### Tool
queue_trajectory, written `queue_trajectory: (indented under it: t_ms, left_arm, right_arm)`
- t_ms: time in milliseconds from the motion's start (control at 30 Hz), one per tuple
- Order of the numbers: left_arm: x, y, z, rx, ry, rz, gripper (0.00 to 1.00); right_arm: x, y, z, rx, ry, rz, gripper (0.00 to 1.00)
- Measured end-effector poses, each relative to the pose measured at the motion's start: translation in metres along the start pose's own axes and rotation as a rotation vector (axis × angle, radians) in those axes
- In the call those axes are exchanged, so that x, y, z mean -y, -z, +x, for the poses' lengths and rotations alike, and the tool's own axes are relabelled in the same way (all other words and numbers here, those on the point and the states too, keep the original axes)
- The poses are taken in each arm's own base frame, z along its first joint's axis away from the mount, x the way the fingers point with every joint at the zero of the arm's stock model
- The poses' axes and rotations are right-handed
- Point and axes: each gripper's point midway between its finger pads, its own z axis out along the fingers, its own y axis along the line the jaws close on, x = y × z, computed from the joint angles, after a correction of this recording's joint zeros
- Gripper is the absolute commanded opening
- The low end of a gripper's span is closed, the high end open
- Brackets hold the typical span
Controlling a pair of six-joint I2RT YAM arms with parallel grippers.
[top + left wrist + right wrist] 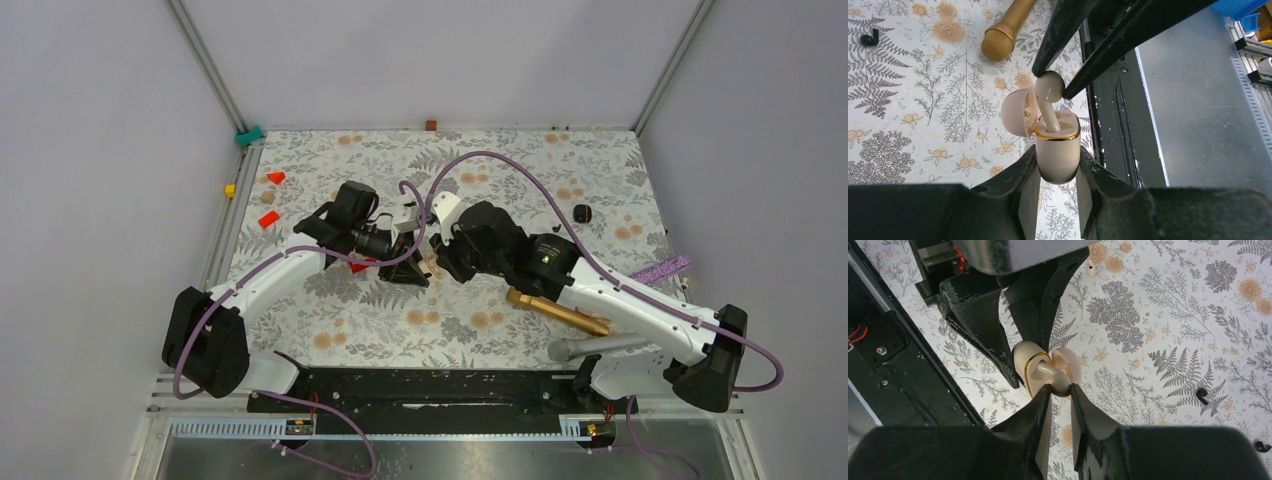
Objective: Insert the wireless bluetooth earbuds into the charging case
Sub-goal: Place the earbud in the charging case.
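Observation:
My left gripper (1058,152) is shut on the body of a cream charging case (1058,160) with a gold rim; its lid (1018,112) hangs open to the left. My right gripper (1060,387) is shut on the round head of a pale earbud (1062,381), and the stem reaches into the case (1023,357). The bud also shows in the left wrist view (1049,86), pinched between the right fingers (1060,30). In the top view both grippers meet mid-table (428,256), the case showing between them. Black earbuds lie loose on the mat (1202,395) (1259,445) (869,37).
A gold microphone (555,310) and a grey handle (590,347) lie under the right arm. Orange-red triangular bits (275,177) (268,218) sit at the left. A black object (583,213) and a purple strip (660,270) are on the right. The black base rail (430,395) runs along the near edge.

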Motion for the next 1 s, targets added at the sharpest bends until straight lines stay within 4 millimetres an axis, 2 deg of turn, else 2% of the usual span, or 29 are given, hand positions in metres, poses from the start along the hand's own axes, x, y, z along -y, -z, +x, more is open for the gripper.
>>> queue_trajectory:
  t_ms: [1000]
  left_arm:
    - [-0.0038,-0.0007,0.0092,-0.002,0.048,-0.039,0.0]
  right_arm:
    - [-0.0035,-0.0086,0.0056,-0.027,0.005,0.013,0.2]
